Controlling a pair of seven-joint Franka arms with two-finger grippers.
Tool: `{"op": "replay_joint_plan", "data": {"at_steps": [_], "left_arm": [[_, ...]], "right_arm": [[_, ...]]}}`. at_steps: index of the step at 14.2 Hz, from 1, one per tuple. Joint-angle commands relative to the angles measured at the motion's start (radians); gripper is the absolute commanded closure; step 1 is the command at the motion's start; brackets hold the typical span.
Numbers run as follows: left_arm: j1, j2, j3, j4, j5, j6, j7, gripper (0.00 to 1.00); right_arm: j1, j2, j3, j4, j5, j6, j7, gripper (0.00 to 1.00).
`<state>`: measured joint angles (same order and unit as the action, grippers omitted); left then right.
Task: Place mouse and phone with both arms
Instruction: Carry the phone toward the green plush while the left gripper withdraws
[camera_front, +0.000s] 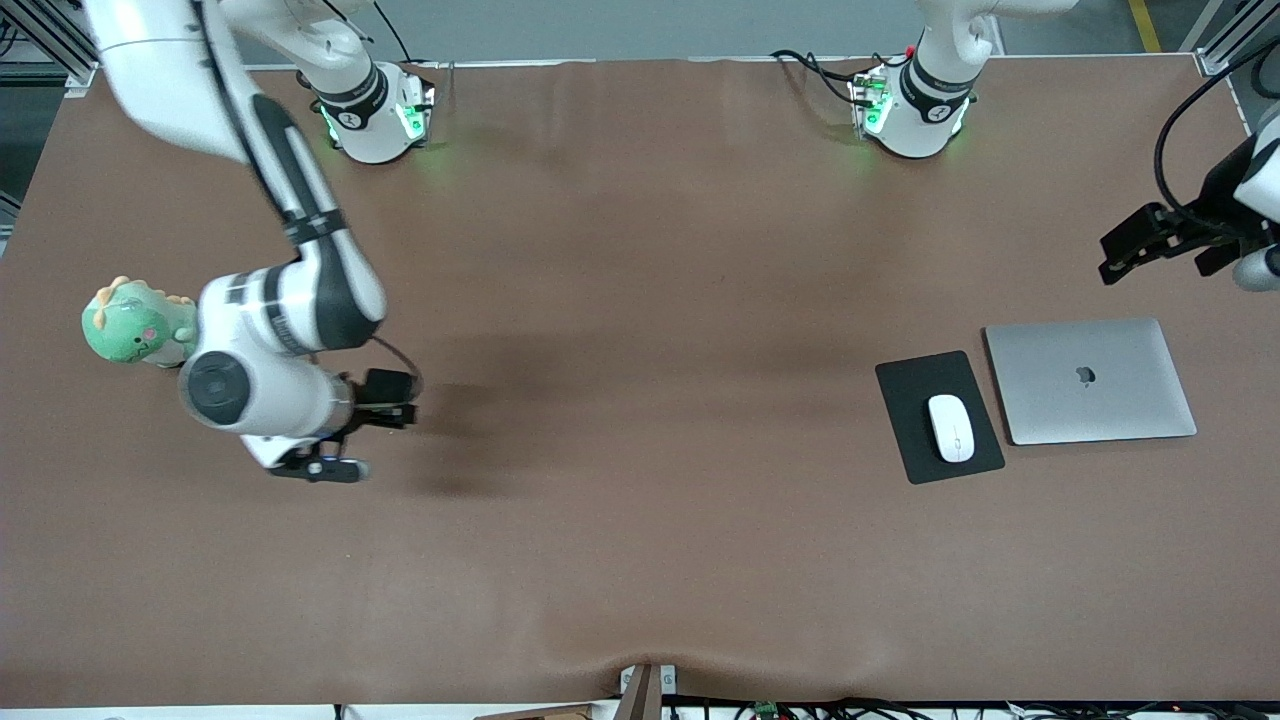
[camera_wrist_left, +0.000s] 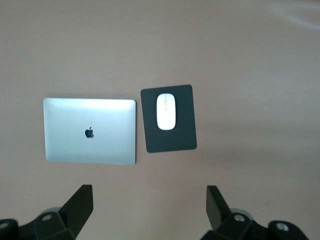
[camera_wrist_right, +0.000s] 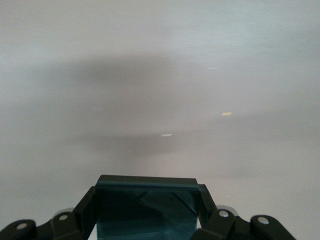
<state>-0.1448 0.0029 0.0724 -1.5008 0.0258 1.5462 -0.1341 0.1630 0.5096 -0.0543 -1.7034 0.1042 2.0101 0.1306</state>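
Phone (camera_wrist_right: 147, 207) clamped in right fingers (camera_wrist_right: 86, 212), left fingers (camera_wrist_left: 80, 202) spread wide, empty

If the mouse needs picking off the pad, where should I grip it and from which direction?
Come straight down on the small white oval mouse and close across its narrow width, mid-length. It lies flat on the matte black pad, long axis along the pad's. The open left gripper probably spans it.

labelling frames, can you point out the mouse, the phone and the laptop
mouse (camera_front: 951, 428), front view, middle of its white top.
phone (camera_wrist_right: 147, 207), right wrist view, glossy face between the right gripper's fingers.
laptop (camera_front: 1090, 381), front view, middle of its closed silver lid.
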Motion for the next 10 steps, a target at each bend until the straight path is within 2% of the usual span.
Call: {"op": "replay_joint_plan", "data": {"at_steps": [1,4,6,10], "left_arm": [[-0.013,-0.027,0.01,-0.007,-0.02,-0.04,0.013,0.0],[-0.018,-0.027,0.006,-0.007,-0.02,-0.067,0.013,0.0],[-0.019,-0.023,0.003,-0.007,-0.017,-0.066,0.01,0.0],[-0.016,-0.026,0.001,-0.001,-0.017,-0.067,0.013,0.0]], "right_arm": [[-0.127,-0.074,0.028,-0.135,0.002,0.06,-0.188,1.0],[-0.233,-0.086,0.025,-0.261,-0.003,0.238,-0.366,1.0],[-0.255,-0.085,0.01,-0.34,-0.05,0.365,-0.39,1.0],[-0.264,-0.074,-0.068,-0.363,-0.098,0.389,-0.399,1.0]]}}
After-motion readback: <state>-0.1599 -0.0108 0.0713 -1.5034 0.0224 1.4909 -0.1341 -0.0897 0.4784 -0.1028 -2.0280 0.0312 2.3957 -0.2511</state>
